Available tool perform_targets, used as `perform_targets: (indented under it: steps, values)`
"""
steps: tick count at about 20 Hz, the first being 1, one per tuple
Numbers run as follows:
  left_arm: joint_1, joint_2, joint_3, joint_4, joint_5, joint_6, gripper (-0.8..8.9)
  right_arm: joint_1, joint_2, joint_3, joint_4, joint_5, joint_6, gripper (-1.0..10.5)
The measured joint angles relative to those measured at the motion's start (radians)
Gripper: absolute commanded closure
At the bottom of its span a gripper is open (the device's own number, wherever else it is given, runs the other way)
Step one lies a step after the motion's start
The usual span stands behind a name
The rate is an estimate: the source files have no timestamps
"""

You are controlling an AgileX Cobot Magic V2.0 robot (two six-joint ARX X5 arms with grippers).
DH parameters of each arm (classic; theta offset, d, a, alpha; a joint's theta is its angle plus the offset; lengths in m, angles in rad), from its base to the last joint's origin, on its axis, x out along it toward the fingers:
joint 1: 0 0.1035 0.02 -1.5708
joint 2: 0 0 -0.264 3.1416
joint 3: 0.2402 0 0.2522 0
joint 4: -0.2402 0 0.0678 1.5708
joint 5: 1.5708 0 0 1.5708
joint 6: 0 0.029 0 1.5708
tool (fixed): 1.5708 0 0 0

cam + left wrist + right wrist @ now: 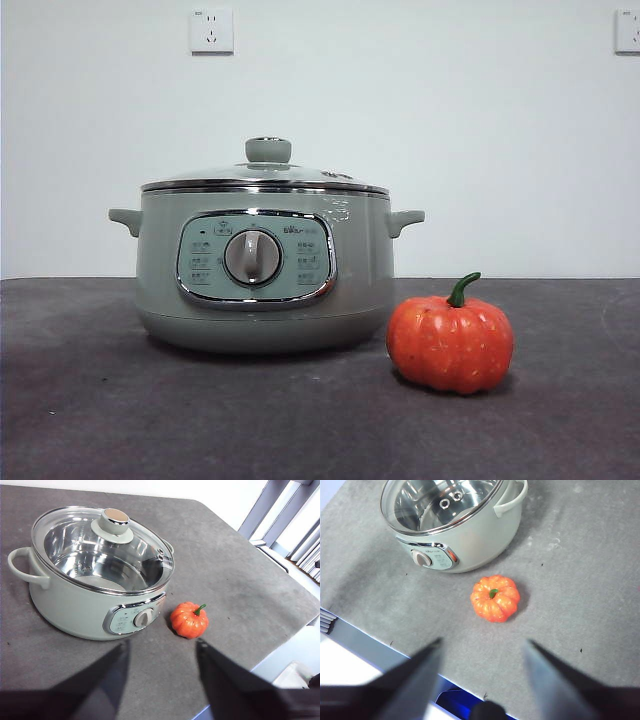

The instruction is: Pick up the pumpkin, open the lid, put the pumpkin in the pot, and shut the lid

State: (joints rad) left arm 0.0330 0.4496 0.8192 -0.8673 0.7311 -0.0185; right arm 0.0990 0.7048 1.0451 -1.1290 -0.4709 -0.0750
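Pumpkin [450, 342]: sits upright on the bench, stem curving up, just beside the pot's front corner on the control-panel side; not touching it as far as the wrist views show.
Pot [262, 270]: stands on the bench with its dial facing the front camera; the steel bowl looks empty through the glass.
Lid [102, 547]: seated on the pot's rim, knob on top and free.
Right gripper [481, 652]: hangs above the bench edge, jaws spread wide and empty, with the pumpkin lying ahead of the gap between them.
Left gripper [162, 650]: likewise raised, jaws wide and empty, facing the pot's panel and the pumpkin.
Step in hand: picking up the pumpkin; nothing has been grasped yet.
Recommended approach: bring the right gripper straight down over the pumpkin and close across the ribbed body, below the stem.
Caution: the skin is glossy and rounded, so an off-centre grip would probably squeeze it sideways toward the pot wall.
Clearance: keep the inner jaw off the pot's side when descending.
Bench [580, 580]: dark grey, otherwise bare near the work.
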Motion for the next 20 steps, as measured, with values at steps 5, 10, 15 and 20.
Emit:
perform_targets:
  steps: [5,10,15,20]
  values:
    - [0.0,0.0,0.0,0.0,0.001,0.0,0.59,0.019,0.021,0.0,0.0,-0.002,0.009,2.8]
    - [0.0,0.0,0.0,0.0,0.001,0.003,0.59,0.135,0.115,0.0,0.04,0.008,0.011,2.8]
    - [0.0,0.0,0.0,0.0,0.002,0.003,0.59,0.277,0.311,0.0,0.136,0.122,0.006,2.8]
    - [0.0,0.0,0.0,0.0,0.001,0.003,0.59,0.375,0.513,0.0,0.255,0.238,-0.005,2.8]
